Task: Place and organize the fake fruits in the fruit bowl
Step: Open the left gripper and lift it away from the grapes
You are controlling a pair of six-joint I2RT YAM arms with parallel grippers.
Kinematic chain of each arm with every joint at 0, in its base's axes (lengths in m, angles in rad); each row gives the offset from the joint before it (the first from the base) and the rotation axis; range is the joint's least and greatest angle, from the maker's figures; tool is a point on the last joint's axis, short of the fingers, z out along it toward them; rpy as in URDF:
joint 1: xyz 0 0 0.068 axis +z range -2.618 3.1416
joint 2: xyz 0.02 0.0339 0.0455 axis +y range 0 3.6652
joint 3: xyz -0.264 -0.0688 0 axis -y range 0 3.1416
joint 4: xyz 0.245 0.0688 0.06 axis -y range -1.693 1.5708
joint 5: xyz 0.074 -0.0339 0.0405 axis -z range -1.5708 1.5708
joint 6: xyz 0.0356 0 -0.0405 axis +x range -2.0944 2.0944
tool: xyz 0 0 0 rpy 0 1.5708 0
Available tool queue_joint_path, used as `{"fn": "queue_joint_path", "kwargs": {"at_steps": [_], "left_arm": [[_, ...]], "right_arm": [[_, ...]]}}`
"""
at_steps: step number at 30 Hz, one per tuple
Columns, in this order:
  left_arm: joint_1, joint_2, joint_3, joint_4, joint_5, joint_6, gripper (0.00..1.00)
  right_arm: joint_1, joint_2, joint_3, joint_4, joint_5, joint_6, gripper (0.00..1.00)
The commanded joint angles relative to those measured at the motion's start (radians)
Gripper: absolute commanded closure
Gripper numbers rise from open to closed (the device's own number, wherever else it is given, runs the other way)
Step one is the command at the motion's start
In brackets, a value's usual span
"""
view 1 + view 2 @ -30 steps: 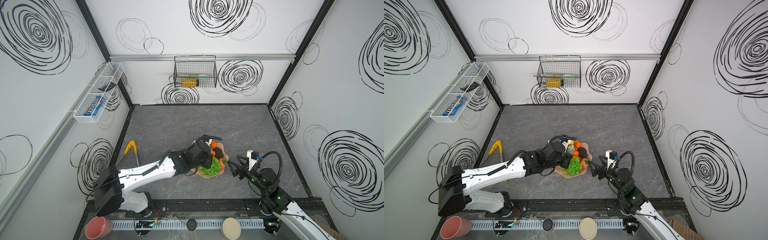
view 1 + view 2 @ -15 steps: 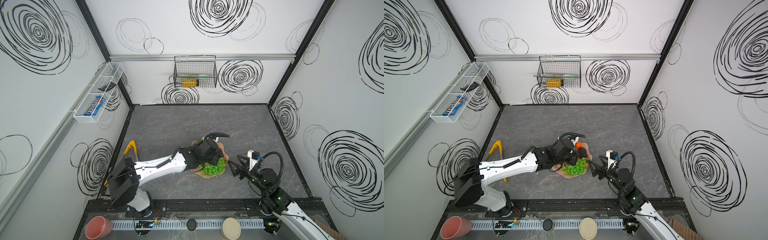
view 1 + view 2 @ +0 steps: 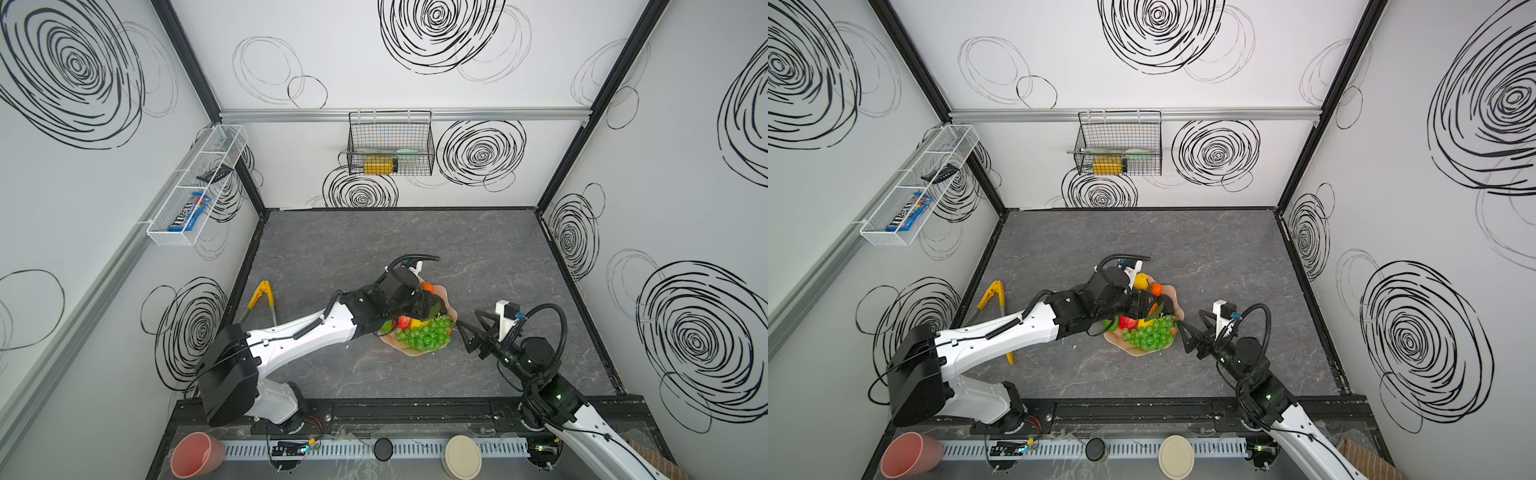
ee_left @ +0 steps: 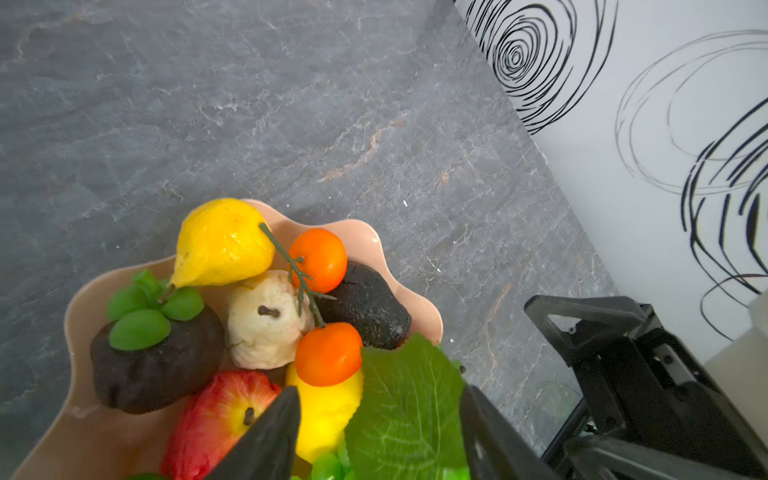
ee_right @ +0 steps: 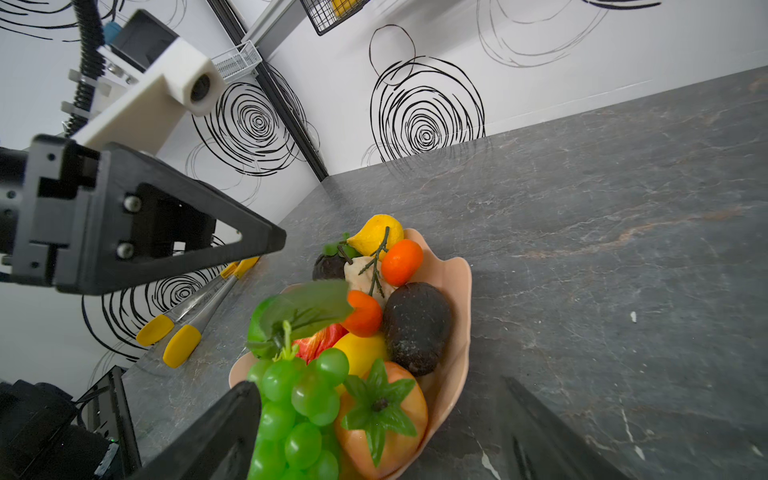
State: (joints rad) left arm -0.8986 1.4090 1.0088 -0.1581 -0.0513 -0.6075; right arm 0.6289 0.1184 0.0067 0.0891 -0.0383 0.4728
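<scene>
The peach fruit bowl [image 3: 409,353] [image 3: 1133,353] [image 4: 79,299] [image 5: 457,332] sits at the table's middle, and the fake fruits fill it. At its near edge lies a green grape bunch [image 3: 424,334] [image 3: 1148,334] [image 5: 299,399] with a leaf [image 4: 407,403]. Behind it are an apple [image 4: 220,419], a mangosteen [image 4: 153,357], a beige pear [image 4: 266,320], an avocado [image 4: 365,311] and two oranges [image 4: 320,259]. My left gripper [image 3: 432,307] [image 3: 1148,305] [image 4: 378,392] hovers open over the grapes' leaf, holding nothing. My right gripper [image 3: 466,318] [image 3: 1189,316] [image 5: 378,388] stands open and empty at the bowl's right edge.
Yellow-handled tongs [image 3: 262,299] [image 5: 195,316] lie on the table left of the left arm. A pink cup [image 3: 195,455] and a beige lid [image 3: 461,457] sit on the front rail. A wire basket [image 3: 390,143] hangs on the back wall, a white shelf [image 3: 195,187] on the left wall.
My left gripper is still over the bowl, with the grape bunch at the bowl's near edge. The right arm has not moved.
</scene>
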Motion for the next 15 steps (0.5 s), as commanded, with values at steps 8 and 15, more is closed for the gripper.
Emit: {"fn": "queue_joint_path", "kwargs": {"at_steps": [8,15], "left_arm": [[0.165,-0.204,-0.123,0.096,-0.152,0.051,0.05],[0.379,-0.448,-0.414,0.264,-0.627,0.053,0.04]], "right_arm": [[-0.009,0.089,0.199,-0.159,0.232,0.019,0.02],[-0.043,0.278,0.313,-0.170,0.588,-0.014,0.03]]}}
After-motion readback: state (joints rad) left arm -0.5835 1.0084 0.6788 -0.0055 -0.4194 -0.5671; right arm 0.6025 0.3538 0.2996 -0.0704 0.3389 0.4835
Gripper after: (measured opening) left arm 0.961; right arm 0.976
